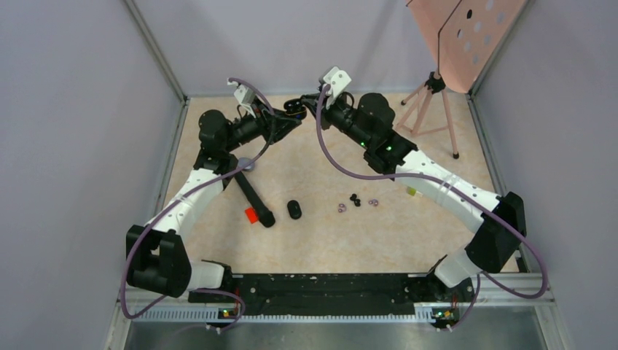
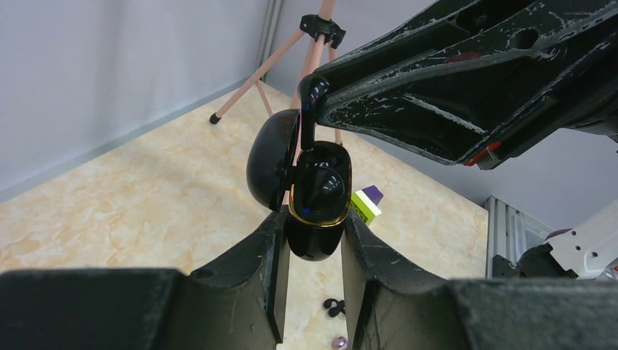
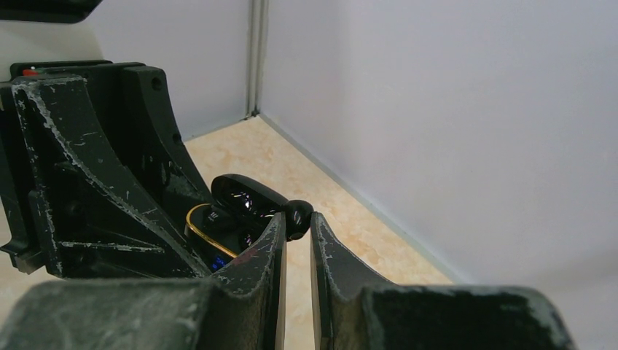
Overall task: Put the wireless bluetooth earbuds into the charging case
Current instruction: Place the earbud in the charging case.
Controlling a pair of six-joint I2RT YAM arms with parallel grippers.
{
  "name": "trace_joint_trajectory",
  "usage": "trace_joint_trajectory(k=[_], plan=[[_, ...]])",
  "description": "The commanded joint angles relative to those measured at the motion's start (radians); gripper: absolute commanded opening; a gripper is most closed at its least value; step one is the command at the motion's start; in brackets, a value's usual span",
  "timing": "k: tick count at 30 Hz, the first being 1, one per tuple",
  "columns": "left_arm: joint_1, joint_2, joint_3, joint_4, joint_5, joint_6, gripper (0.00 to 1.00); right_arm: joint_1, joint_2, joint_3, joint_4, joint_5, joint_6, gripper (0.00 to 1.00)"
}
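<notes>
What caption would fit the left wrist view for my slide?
Left gripper holds the open charging case while the right gripper holds a black earbud at its mouth.

Case (image 2: 318,211) between left gripper (image 2: 313,222) fingers, above the far middle of the table (image 1: 328,240); right gripper (image 3: 297,222) meets it from the right, earbud (image 3: 297,214) between its tips. On table: marker (image 1: 255,200) left, second case (image 1: 294,210) centre, loose ear tips (image 1: 356,200) just right of it.

Left claw (image 1: 294,109) clamped tight, right claw (image 1: 315,102) pinched narrow, tips meeting mid-air, both stretched far forward.
</notes>
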State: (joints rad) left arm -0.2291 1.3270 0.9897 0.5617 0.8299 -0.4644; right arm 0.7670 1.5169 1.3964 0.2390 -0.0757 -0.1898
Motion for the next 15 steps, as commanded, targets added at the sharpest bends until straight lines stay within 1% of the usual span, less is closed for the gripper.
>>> trace_joint_trajectory(k=[1, 8, 15], plan=[[-0.002, -0.027, 0.036, 0.067, 0.006, 0.015, 0.0, 0.025, -0.006, 0.044, 0.023, 0.004, -0.024, 0.0], [-0.001, -0.031, 0.03, 0.067, -0.015, 0.01, 0.0, 0.037, -0.022, 0.016, 0.031, 0.005, -0.068, 0.0], [-0.001, -0.033, 0.024, 0.058, -0.019, 0.015, 0.0, 0.038, -0.022, 0.014, 0.043, 0.058, -0.084, 0.0]])
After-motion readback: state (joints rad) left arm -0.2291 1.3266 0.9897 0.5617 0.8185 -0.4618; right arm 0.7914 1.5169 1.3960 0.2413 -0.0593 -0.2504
